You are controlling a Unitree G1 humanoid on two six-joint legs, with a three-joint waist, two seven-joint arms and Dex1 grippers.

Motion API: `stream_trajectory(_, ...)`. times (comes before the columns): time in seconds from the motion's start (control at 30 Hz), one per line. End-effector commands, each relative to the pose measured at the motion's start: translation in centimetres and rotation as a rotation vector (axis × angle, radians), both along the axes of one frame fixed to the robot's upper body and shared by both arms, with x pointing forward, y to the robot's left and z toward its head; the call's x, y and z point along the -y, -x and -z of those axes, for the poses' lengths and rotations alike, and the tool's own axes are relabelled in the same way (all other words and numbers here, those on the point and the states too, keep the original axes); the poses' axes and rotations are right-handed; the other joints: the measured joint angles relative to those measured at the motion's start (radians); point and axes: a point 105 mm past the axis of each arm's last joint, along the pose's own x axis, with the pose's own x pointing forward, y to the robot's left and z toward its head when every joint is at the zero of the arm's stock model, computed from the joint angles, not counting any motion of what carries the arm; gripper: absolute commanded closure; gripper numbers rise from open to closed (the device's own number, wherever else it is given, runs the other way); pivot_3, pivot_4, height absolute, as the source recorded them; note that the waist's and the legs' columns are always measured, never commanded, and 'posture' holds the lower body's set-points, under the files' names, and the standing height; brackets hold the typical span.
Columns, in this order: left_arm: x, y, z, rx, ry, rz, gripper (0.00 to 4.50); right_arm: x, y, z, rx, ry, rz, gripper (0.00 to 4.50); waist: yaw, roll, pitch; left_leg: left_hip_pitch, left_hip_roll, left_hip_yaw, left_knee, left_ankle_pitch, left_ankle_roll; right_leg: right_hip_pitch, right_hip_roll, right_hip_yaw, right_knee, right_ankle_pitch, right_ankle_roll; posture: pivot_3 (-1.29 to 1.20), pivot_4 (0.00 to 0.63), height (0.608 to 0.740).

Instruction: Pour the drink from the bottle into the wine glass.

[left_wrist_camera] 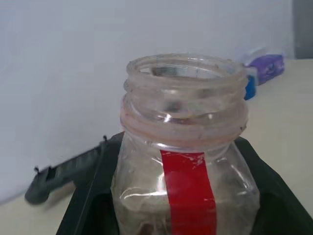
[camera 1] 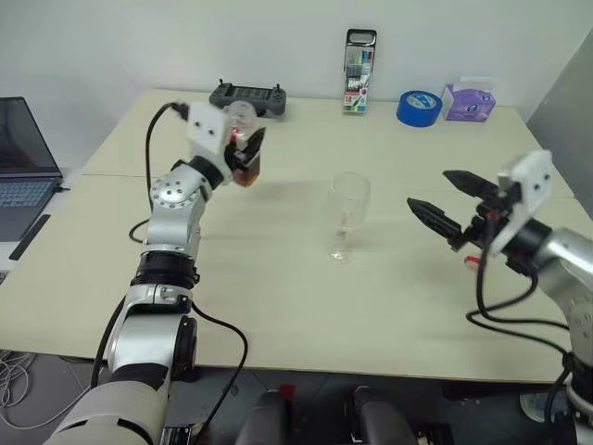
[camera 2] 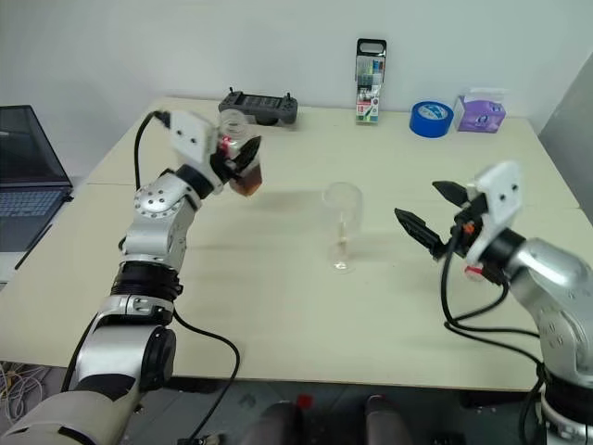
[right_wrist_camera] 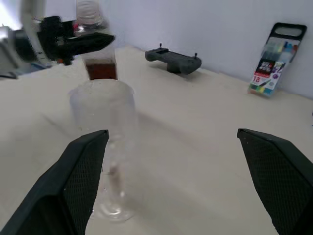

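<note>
My left gripper (camera 1: pixel 248 150) is shut on the bottle (camera 1: pixel 241 139) and holds it in the air above the table, left of and behind the wine glass (camera 1: pixel 348 209). The bottle (left_wrist_camera: pixel 186 147) is clear, has a red label strip, and its mouth is uncapped. The drink (camera 2: pixel 246 180), a dark reddish-brown liquid, sits in its lower part. The wine glass stands upright near the table's middle, and I can see no liquid in it. To its right my right gripper (camera 1: pixel 430 189) hovers open, pointing toward the glass with nothing between its fingers (right_wrist_camera: pixel 73 186).
A black game controller (camera 1: pixel 248 95), a clear marker case (camera 1: pixel 359 72), a blue tape roll (camera 1: pixel 418 107) and a purple tissue pack (camera 1: pixel 469 100) line the table's far edge. A laptop (camera 1: pixel 23 167) sits beyond the left edge.
</note>
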Motion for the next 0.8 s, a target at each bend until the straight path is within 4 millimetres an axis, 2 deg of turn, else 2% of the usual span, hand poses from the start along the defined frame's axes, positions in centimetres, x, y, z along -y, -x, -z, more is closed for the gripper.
stream_trajectory(0.03, 1.8, 0.7, -1.4, 0.142, -0.116, 0.036, 2.40, -1.3, 2.9, -0.3, 0.051, -0.023, -0.039, 0.00, -0.004, 0.000, 0.000, 0.001, 0.000, 0.000, 0.000, 0.000, 0.000, 0.000, 0.000, 0.001, 0.000, 0.000, 0.000, 0.00, 0.150, 0.740)
stream_trajectory(0.17, 3.1, 1.0, -1.8, 0.188, -0.134, 0.079, 2.43, -0.8, 3.3, 0.7, 0.036, -0.025, 0.023, 0.00, -0.006, 0.000, 0.000, 0.001, 0.000, 0.001, 0.000, 0.000, 0.000, 0.000, 0.001, 0.002, 0.000, 0.000, 0.001, 0.00, 0.150, 0.740)
stream_trajectory(0.23, 4.0, 1.1, -1.8, 0.221, -0.176, 0.101, 2.43, -1.0, 3.9, 0.8, 0.037, -0.054, 0.013, 0.00, -0.004, 0.000, 0.000, 0.001, -0.001, 0.002, 0.001, 0.000, 0.000, 0.000, 0.001, 0.002, 0.000, 0.000, 0.001, 0.00, 0.150, 0.740)
stream_trajectory(0.4, 5.6, 1.6, -1.9, 0.299, -0.273, 0.149, 2.44, -1.8, 6.0, 1.3, 0.083, 0.031, -0.030, 0.00, -0.001, 0.000, 0.000, 0.000, -0.005, 0.001, 0.001, 0.000, 0.000, 0.000, 0.000, 0.002, -0.001, 0.000, 0.001, 0.00, 0.150, 0.740)
stream_trajectory(0.6, 7.1, 2.0, -2.0, 0.367, -0.361, 0.188, 2.45, -1.4, 7.6, 0.2, 0.182, 0.020, -0.042, 0.00, -0.001, 0.000, 0.000, 0.001, -0.006, 0.003, 0.001, 0.000, 0.000, 0.001, 0.000, 0.003, -0.001, 0.001, 0.002, 0.00, 0.150, 0.740)
stream_trajectory(0.8, 8.0, 2.6, -2.0, 0.443, -0.454, 0.215, 2.45, -1.5, 8.0, 0.6, 0.185, 0.054, -0.063, 0.00, -0.002, 0.000, 0.000, 0.001, -0.006, 0.003, 0.001, 0.000, 0.000, 0.001, 0.001, 0.003, 0.000, 0.001, 0.003, 0.00, 0.150, 0.740)
